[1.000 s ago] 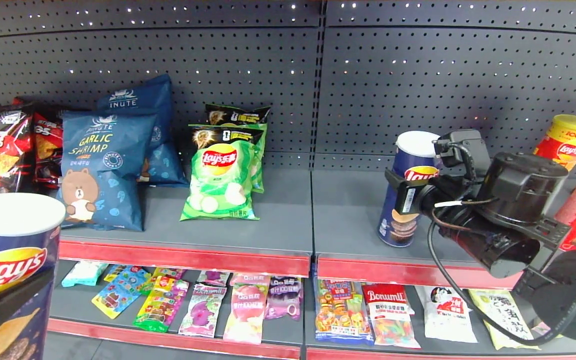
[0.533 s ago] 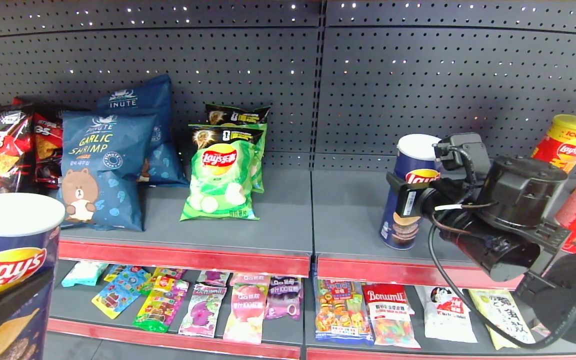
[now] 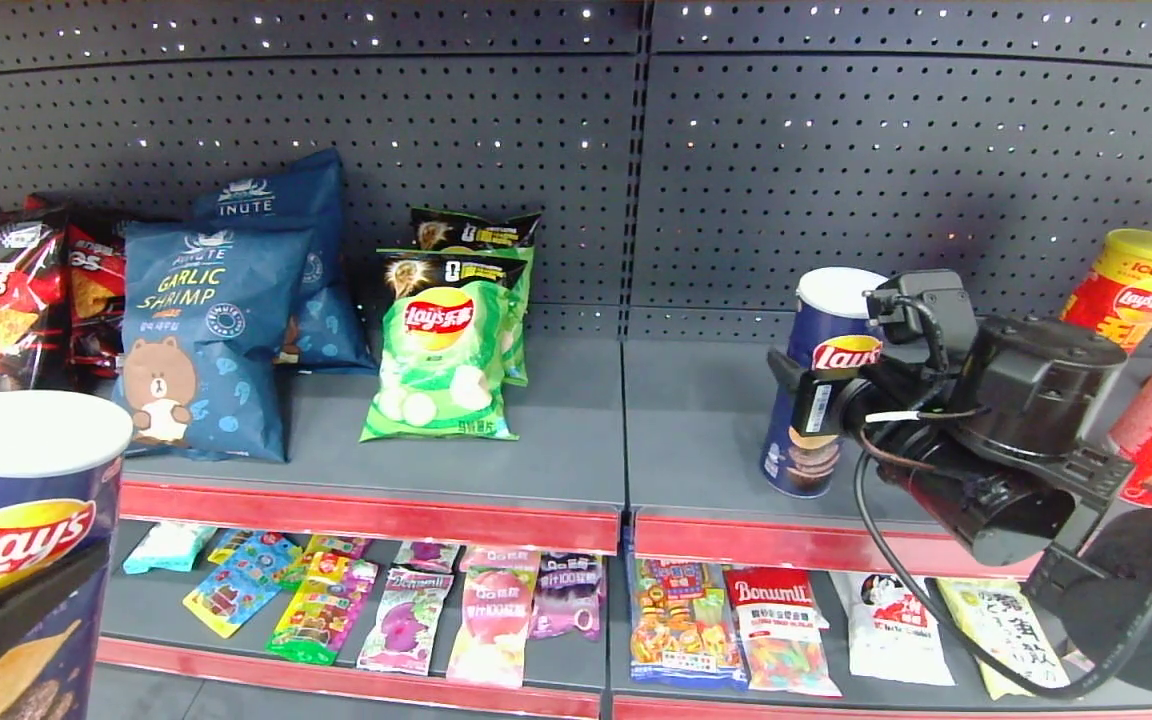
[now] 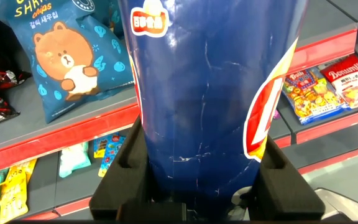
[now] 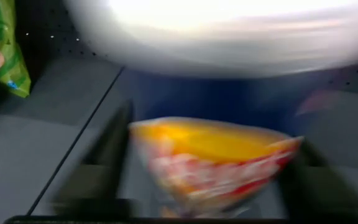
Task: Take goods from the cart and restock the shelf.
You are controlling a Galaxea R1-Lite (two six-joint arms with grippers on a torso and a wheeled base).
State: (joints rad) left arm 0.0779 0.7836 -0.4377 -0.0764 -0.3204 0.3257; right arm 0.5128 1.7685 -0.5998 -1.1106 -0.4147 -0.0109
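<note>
On the grey metal shelf (image 3: pixel 556 440), near its red front lip, a tall blue cardboard crisp canister (image 3: pixel 802 455) with a white lid leaned slightly, apparently being set down. The right gripper (image 3: pixel 816 395) was opening round its middle. The left gripper (image 4: pixel 204 163) squeezed a matching blue canister (image 3: pixel 21 480) held low at the left, probably next to be shelved.

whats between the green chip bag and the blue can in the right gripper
Nothing in the head view: bare grey shelf between the green chip bag and the blue can, crossed only by a panel seam.
</note>
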